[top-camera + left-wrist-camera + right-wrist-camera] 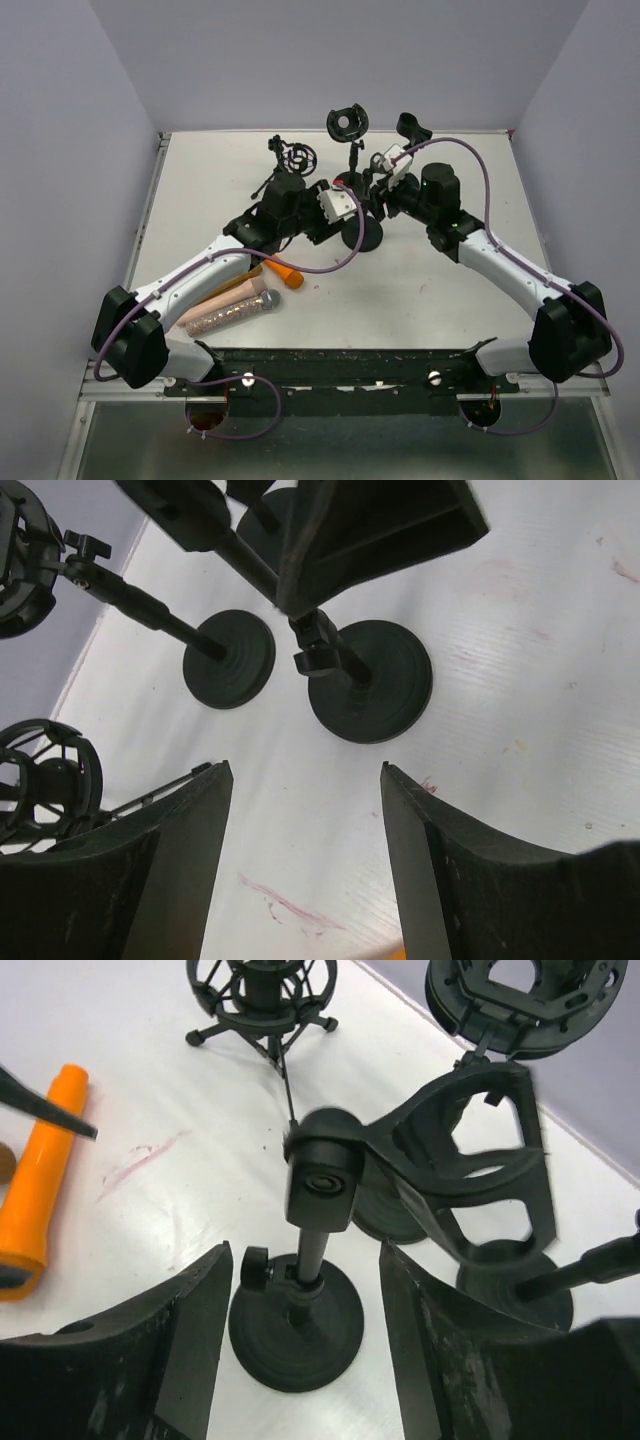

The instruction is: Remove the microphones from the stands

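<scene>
A black stand with a round base [361,236] stands mid-table between my two grippers. In the right wrist view its base [296,1326] and post sit between my fingers, and its black clip [470,1165] at the top holds nothing. My right gripper [305,1253] is open around the post without touching it. My left gripper [303,770] is open and empty, hovering over bare table just short of the same base [372,682]. An orange microphone [284,272] lies on the table to the left, also in the right wrist view [45,1175].
A pink microphone [232,293] and a glittery one [230,316] lie near the left arm. A tripod shock mount [296,158], a ring shock mount stand [348,123] and another clip stand [411,128] stand at the back. A second round base [229,658] is close by.
</scene>
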Robot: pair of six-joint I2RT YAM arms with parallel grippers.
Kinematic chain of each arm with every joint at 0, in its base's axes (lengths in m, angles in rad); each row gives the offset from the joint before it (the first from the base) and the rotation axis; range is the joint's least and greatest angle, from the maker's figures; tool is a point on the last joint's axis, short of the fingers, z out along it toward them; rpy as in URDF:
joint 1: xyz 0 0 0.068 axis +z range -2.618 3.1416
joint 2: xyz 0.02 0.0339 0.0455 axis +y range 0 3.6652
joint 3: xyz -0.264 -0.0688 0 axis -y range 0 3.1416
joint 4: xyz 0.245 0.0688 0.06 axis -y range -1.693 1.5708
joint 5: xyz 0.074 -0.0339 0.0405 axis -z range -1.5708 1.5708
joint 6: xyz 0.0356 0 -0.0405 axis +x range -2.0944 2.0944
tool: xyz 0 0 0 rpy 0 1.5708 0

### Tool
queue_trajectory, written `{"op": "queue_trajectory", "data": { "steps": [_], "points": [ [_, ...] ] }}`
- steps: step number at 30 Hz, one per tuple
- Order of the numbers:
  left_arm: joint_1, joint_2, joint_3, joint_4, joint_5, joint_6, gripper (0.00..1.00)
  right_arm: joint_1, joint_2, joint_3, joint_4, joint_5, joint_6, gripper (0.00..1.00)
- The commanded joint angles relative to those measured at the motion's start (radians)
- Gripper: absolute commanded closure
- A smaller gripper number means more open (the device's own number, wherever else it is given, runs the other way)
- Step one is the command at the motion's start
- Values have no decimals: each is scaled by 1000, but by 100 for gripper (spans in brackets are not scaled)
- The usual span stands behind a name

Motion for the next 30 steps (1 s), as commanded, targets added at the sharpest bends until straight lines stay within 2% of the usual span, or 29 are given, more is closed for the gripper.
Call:
{"op": "queue_trajectory", "data": {
  "steps": [1,4,8,13,16,19,20,25,30],
  "points": [
    [30,-69,19,-79,33,-131,31,-10,-140,34,-358,-49,-74,23],
    [39,-107,22,-115,31,-170,30,-10,-268,-3,-515,-43,-74,9],
    [54,-138,42,-171,11,-207,28,-10,-346,11,-714,-14,-7,0],
    [115,-137,142,-310,14,-244,23,-10,-243,181,-906,70,115,0],
    [187,-102,279,-452,20,-331,16,-13,-182,323,-963,176,130,0],
    [252,-54,441,-591,36,-413,14,-12,-168,469,-925,190,155,0],
    [257,-58,455,-590,27,-419,3,-12,-169,483,-881,167,171,0],
    [255,-77,397,-528,29,-440,2,-12,-56,511,-715,75,242,0],
    [241,-98,366,-525,77,-427,2,-12,36,447,-575,104,261,2]
  ]
}}
